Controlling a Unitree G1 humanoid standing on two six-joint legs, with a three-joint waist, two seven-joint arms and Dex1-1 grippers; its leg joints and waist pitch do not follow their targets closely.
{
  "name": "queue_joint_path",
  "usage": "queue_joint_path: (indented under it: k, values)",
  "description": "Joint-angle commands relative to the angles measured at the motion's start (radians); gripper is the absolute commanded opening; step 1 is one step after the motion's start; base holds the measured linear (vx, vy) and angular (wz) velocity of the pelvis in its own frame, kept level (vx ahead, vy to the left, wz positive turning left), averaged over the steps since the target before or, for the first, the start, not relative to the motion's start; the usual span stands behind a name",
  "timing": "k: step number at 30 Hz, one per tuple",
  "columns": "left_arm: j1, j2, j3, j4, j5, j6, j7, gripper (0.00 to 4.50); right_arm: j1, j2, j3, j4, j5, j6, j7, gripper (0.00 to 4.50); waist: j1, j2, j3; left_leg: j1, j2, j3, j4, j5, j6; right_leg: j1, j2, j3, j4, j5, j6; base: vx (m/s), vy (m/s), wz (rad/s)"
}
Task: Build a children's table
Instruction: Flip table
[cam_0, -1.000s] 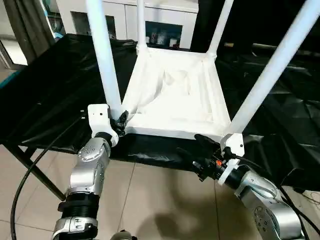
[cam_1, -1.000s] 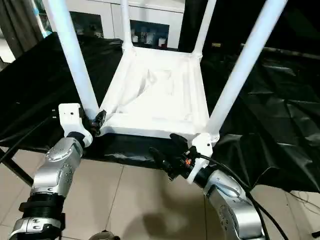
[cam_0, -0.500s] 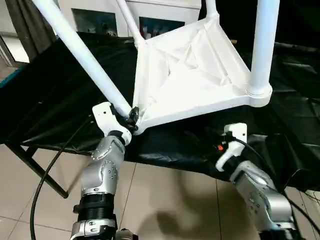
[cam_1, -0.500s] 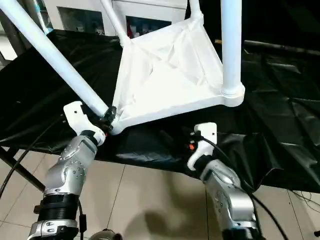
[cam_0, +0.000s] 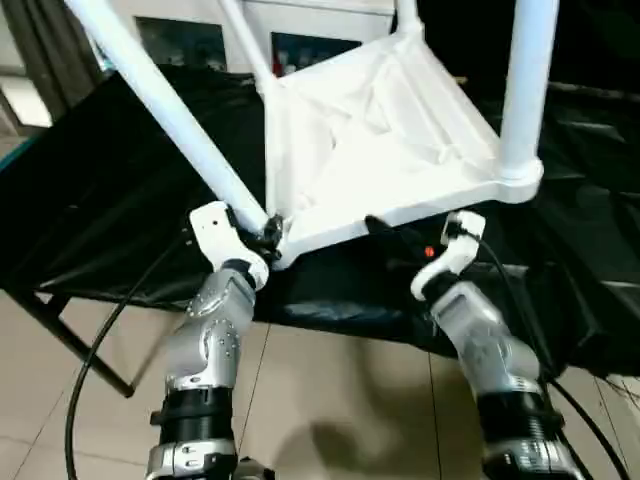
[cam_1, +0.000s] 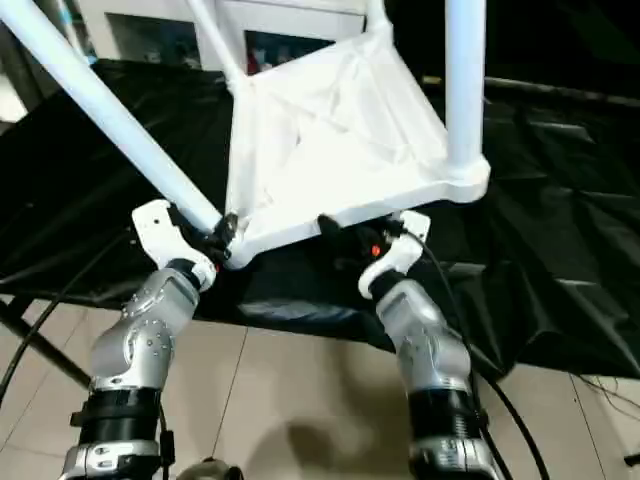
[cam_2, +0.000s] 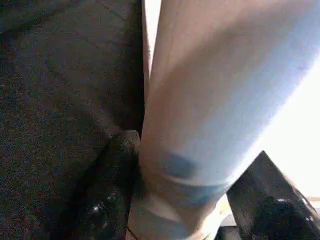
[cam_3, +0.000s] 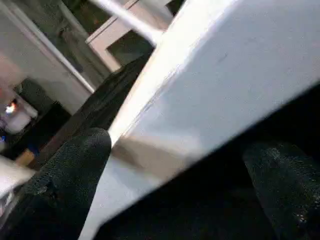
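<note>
The children's table lies upside down and tilted on the black-covered bench; its ribbed white tabletop (cam_0: 370, 150) has its near-right corner raised. All four white legs stand in the corner sockets. My left gripper (cam_0: 268, 234) is shut on the base of the near-left leg (cam_0: 170, 110); in the left wrist view this leg (cam_2: 210, 100) sits between my black fingers (cam_2: 107, 195). My right gripper (cam_0: 385, 232) is open just under the tabletop's near edge, left of the near-right leg (cam_0: 525, 90). In the right wrist view the white edge (cam_3: 225, 85) runs beyond the spread fingertips (cam_3: 75, 165).
The bench wears a crinkled black cover (cam_0: 120, 180), and its front edge runs just behind my wrists. A white cabinet (cam_0: 300, 15) stands behind it. Tiled floor (cam_0: 330, 400) lies below, with a dark bench leg (cam_0: 60, 330) at the left.
The tabletop has tipped, its near-right corner lifting off the cover. My right gripper has moved from below that corner forward and leftward to under the near edge. The left gripper keeps its hold.
</note>
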Motion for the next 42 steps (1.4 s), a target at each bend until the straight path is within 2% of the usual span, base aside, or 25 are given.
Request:
queue_joint_path:
  k: [1,6,9,12,13,15,17,18,19,23,26,28,30,32,33,34,36,39,42]
  values:
    - [-0.01,-0.041,0.0,-0.045,-0.087,0.009,-0.018,2.33,-0.04,-0.003,-0.045,0.073,0.017,-0.021,-0.046,4.5,0.002,-0.009,-0.072,0.024,0.092,-0.031,-0.064,0.0,0.111,0.044,-0.081,0.05,-0.05,0.099,-0.285,0.0,0.0,0.0]
    - [-0.005,-0.043,-0.006,-0.06,-0.088,0.019,-0.014,2.32,-0.086,-0.007,-0.061,0.136,0.032,-0.045,-0.007,4.5,0.004,-0.008,-0.071,0.024,0.093,-0.03,-0.064,0.0,0.12,0.045,-0.082,0.05,-0.049,0.112,-0.282,0.0,0.0,0.0]
    - [0.001,-0.045,-0.009,-0.07,-0.086,0.033,-0.018,2.32,-0.129,0.0,-0.091,0.19,0.047,-0.07,0.002,4.5,0.004,-0.005,-0.07,0.024,0.094,-0.031,-0.065,-0.019,0.116,0.045,-0.083,0.049,-0.05,0.096,-0.287,0.0,0.0,0.0]
    - [0.003,-0.045,-0.013,-0.077,-0.088,0.043,-0.023,2.32,-0.181,0.009,-0.145,0.25,0.084,-0.101,-0.012,4.5,0.005,-0.005,-0.071,0.024,0.093,-0.029,-0.063,-0.016,0.115,0.045,-0.083,0.049,-0.048,0.103,-0.296,0.0,0.0,0.0]
    - [0.003,-0.045,-0.013,-0.077,-0.088,0.043,-0.023,2.32,-0.181,0.009,-0.145,0.25,0.084,-0.101,-0.012,4.5,0.006,-0.004,-0.072,0.023,0.093,-0.029,-0.062,-0.01,0.117,0.045,-0.083,0.05,-0.047,0.113,-0.297,0.0,0.0,0.0]
    - [0.003,-0.044,-0.013,-0.076,-0.088,0.046,-0.026,2.32,-0.2,0.013,-0.167,0.269,0.101,-0.111,-0.022,4.5,0.006,-0.006,-0.078,0.021,0.092,-0.03,-0.054,0.049,0.143,0.043,-0.08,0.048,-0.037,0.181,-0.303,0.0,0.0,0.0]
    - [0.002,-0.044,-0.015,-0.075,-0.087,0.048,-0.028,2.32,-0.214,0.013,-0.174,0.285,0.107,-0.12,-0.02,4.21,0.007,-0.004,-0.078,0.019,0.091,-0.029,-0.052,0.057,0.154,0.041,-0.08,0.047,-0.036,0.185,-0.307,0.0,0.0,0.0]
    - [0.002,-0.044,-0.015,-0.075,-0.086,0.049,-0.028,2.32,-0.217,0.013,-0.173,0.29,0.106,-0.122,-0.017,4.21,0.007,-0.005,-0.076,0.017,0.091,-0.028,-0.053,0.042,0.156,0.041,-0.08,0.047,-0.039,0.166,-0.308,0.0,0.0,0.0]
    - [0.002,-0.045,-0.016,-0.076,-0.085,0.051,-0.029,2.32,-0.226,0.011,-0.174,0.306,0.105,-0.129,-0.008,4.11,0.008,-0.005,-0.075,0.018,0.093,-0.028,-0.054,0.018,0.148,0.041,-0.082,0.047,-0.041,0.135,-0.308,0.0,0.0,0.0]
    - [0.003,-0.047,-0.018,-0.08,-0.083,0.057,-0.031,2.32,-0.243,0.008,-0.185,0.342,0.098,-0.143,0.017,3.78,0.006,-0.003,-0.075,0.019,0.094,-0.028,-0.057,-0.006,0.133,0.04,-0.081,0.047,-0.044,0.106,-0.306,0.0,0.0,0.0]
    - [0.001,-0.046,-0.017,-0.079,-0.085,0.059,-0.034,2.32,-0.249,0.006,-0.193,0.356,0.095,-0.148,0.024,3.64,0.007,-0.002,-0.076,0.02,0.095,-0.029,-0.057,0.001,0.13,0.04,-0.08,0.047,-0.041,0.125,-0.303,0.0,0.0,0.0]
    - [0.0,-0.047,-0.019,-0.075,-0.086,0.058,-0.037,2.32,-0.251,0.001,-0.195,0.361,0.093,-0.151,0.022,3.35,0.006,-0.002,-0.076,0.019,0.094,-0.029,-0.056,0.009,0.134,0.04,-0.08,0.047,-0.04,0.136,-0.305,0.0,0.0,0.0]
    - [-0.001,-0.049,-0.022,-0.072,-0.085,0.057,-0.04,2.32,-0.253,-0.003,-0.2,0.367,0.095,-0.154,0.019,3.31,0.007,-0.003,-0.077,0.019,0.094,-0.028,-0.055,0.008,0.136,0.041,-0.081,0.047,-0.041,0.135,-0.306,0.0,0.0,0.0]
    - [-0.002,-0.049,-0.025,-0.067,-0.084,0.057,-0.045,2.32,-0.259,-0.011,-0.206,0.38,0.093,-0.162,0.019,2.96,0.007,-0.003,-0.077,0.019,0.094,-0.028,-0.056,0.005,0.134,0.041,-0.081,0.047,-0.041,0.129,-0.307,0.0,0.0,0.0]
    - [-0.002,-0.049,-0.025,-0.067,-0.084,0.057,-0.045,2.32,-0.259,-0.011,-0.206,0.38,0.093,-0.162,0.019,2.96,0.007,-0.003,-0.078,0.02,0.094,-0.028,-0.055,0.004,0.133,0.04,-0.081,0.047,-0.041,0.127,-0.308,0.0,0.0,0.0]
    - [-0.004,-0.051,-0.014,-0.063,-0.089,0.059,-0.039,2.67,-0.268,-0.023,-0.214,0.392,0.084,-0.17,0.016,2.92,0.006,-0.004,-0.077,0.019,0.094,-0.027,-0.055,0.006,0.134,0.041,-0.081,0.047,-0.041,0.129,-0.308,0.0,0.0,0.0]
    - [-0.004,-0.051,-0.014,-0.063,-0.089,0.059,-0.039,3.02,-0.268,-0.023,-0.214,0.392,0.084,-0.17,0.016,2.81,0.006,-0.005,-0.078,0.019,0.093,-0.027,-0.055,0.007,0.136,0.041,-0.081,0.047,-0.041,0.124,-0.309,0.0,0.0,0.0]
    - [-0.003,-0.054,0.001,-0.068,-0.113,0.064,-0.049,3.23,-0.277,-0.037,-0.217,0.391,0.079,-0.175,0.011,2.5,0.01,-0.008,-0.08,0.022,0.092,-0.024,-0.052,0.019,0.131,0.038,-0.078,0.046,-0.037,0.133,-0.319,0.0,0.0,0.0]
    - [-0.002,-0.053,0.004,-0.07,-0.11,0.058,-0.043,3.46,-0.288,-0.048,-0.226,0.391,0.08,-0.182,0.005,2.42,0.012,-0.011,-0.082,0.017,0.092,-0.024,-0.047,0.044,0.159,0.04,-0.081,0.046,-0.034,0.16,-0.316,0.0,0.0,0.0]
